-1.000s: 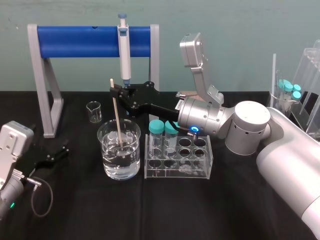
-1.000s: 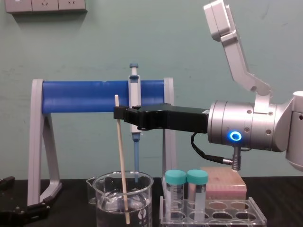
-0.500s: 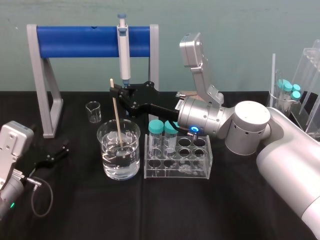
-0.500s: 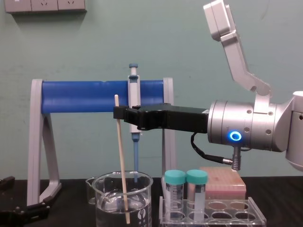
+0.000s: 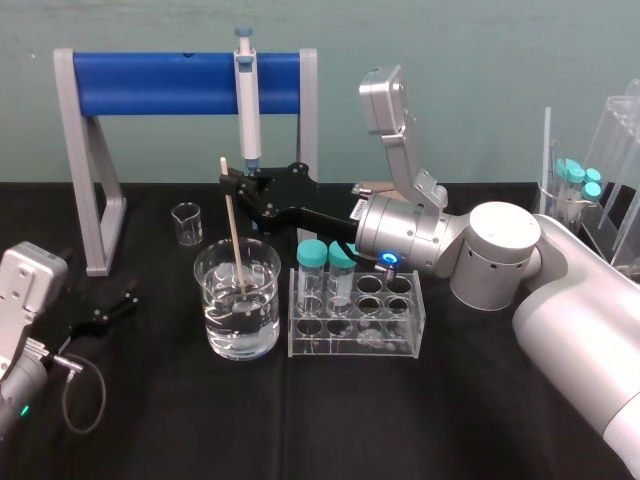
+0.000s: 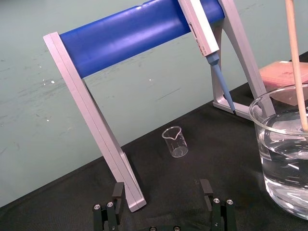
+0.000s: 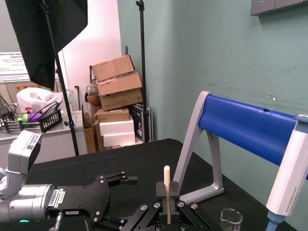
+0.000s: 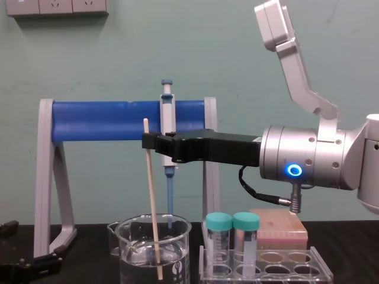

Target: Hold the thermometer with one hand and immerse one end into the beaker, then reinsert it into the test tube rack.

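We see the black two-finger right gripper on its silver wrist with a glowing blue ring. It reaches toward 9 o'clock above the table, jaws clamped near the top of the thermometer. The black left gripper lies at 8 o'clock from the beaker, jaws spread and empty.

The clear acrylic test tube rack with round holes stands just beside the wide clear glass beaker, at its 3 o'clock.

The thermometer is a long, very thin, straight cream-white rod. In the chest view its long axis is nearly vertical, the top leaning slightly toward 11 o'clock. The lower end points toward 5 o'clock, under the water inside the beaker.
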You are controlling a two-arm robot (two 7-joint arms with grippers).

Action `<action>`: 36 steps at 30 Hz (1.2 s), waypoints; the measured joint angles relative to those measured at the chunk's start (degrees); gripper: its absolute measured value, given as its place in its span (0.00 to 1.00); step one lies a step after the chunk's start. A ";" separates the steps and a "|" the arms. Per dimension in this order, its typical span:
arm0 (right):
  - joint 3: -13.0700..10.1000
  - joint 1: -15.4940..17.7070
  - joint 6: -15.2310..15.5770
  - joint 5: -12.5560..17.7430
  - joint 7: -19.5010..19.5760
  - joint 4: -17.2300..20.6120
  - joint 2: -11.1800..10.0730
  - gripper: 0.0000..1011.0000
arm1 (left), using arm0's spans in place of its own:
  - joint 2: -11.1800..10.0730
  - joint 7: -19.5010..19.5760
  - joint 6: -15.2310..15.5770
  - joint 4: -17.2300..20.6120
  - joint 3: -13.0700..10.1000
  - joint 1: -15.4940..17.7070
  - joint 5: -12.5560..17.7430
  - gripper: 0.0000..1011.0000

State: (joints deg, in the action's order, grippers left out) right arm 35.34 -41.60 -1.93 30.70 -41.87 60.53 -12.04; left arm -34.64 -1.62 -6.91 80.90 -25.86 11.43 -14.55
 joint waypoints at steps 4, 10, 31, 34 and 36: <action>0.00 0.00 0.00 0.00 0.01 0.00 0.00 0.04 | 0.00 0.00 0.00 0.00 0.00 0.00 0.00 0.99; 0.00 0.00 0.00 0.00 0.01 0.00 0.00 0.04 | 0.00 0.00 0.00 0.00 0.00 0.00 0.00 0.99; 0.00 0.00 0.00 0.00 0.00 0.00 0.00 0.04 | 0.00 0.00 0.00 0.00 0.00 0.00 0.00 0.99; 0.00 0.00 0.00 0.00 0.00 0.00 0.00 0.04 | 0.00 0.00 0.00 0.00 0.00 0.00 0.00 0.99; 0.00 0.00 0.00 0.01 0.00 0.00 0.00 0.04 | 0.00 0.00 0.00 0.00 0.00 0.00 0.00 0.99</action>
State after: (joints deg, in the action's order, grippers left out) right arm 35.34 -41.59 -1.93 30.71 -41.86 60.52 -12.04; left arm -34.65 -1.62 -6.90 80.90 -25.86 11.43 -14.55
